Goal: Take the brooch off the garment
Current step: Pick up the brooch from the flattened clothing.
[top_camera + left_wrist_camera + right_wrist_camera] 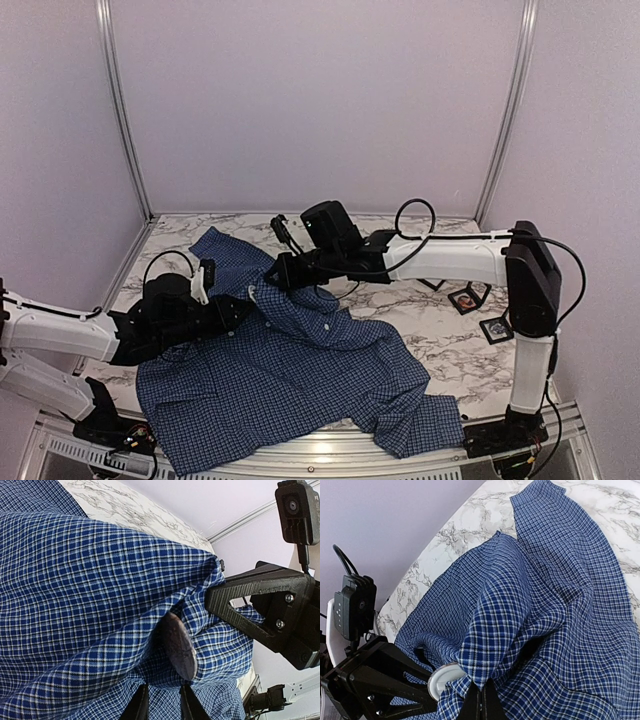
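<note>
- Top view: the garment [300, 370] lies spread on the marble worktop [425, 320]. Both arms reach into one raised fold near its collar. The left fingers [243, 308] come in from the left and the right fingers [283, 270] from the right, tips close together. What they are working at is hidden inside the fold.
- Left wrist view: the brooch [177, 647] shows edge-on as a dark disc tucked into a crease of the checked cloth. Its long line slants from upper left down to lower right. Its lower end sits just above the narrow gap between the left fingers, which stand a little apart. Whether they already press on the disc cannot be told. The right arm's black finger meets the cloth up and to the right, near but apart from the disc.
- Right wrist view: the right fingers are pressed together on a pinch of the garment, holding the fold up. The brooch's pale round face sits just beside them, low and to the left, at the tip of the left arm's finger.
- Judgement: the left arm is the nearer one, so the pull likely falls to it while the right anchors the cloth.
</note>
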{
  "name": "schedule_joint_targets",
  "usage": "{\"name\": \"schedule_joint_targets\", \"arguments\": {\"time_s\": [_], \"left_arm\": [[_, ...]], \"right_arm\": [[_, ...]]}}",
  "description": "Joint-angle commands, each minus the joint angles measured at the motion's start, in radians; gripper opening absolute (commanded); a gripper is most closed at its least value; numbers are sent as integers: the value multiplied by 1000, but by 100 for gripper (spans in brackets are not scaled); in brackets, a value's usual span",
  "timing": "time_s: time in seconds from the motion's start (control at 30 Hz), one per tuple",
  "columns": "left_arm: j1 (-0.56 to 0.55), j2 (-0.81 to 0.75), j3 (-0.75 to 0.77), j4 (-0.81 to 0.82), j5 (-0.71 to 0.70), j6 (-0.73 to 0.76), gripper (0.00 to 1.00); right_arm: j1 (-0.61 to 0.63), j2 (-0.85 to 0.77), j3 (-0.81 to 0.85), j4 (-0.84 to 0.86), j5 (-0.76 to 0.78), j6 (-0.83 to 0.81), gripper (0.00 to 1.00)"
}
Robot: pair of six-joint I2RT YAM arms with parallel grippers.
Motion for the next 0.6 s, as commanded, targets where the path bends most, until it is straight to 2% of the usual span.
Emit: {"name": "schedule_joint_targets", "arguments": {"time_s": [0.0,0.57], "left_arm": [[-9,32,-6,73,-31,4,23],[-48,95,22,130,-30,2,23]], "right_arm": [[-10,15,58,2,-7,13,0],[-10,16,54,-1,-5,26,0]]}}
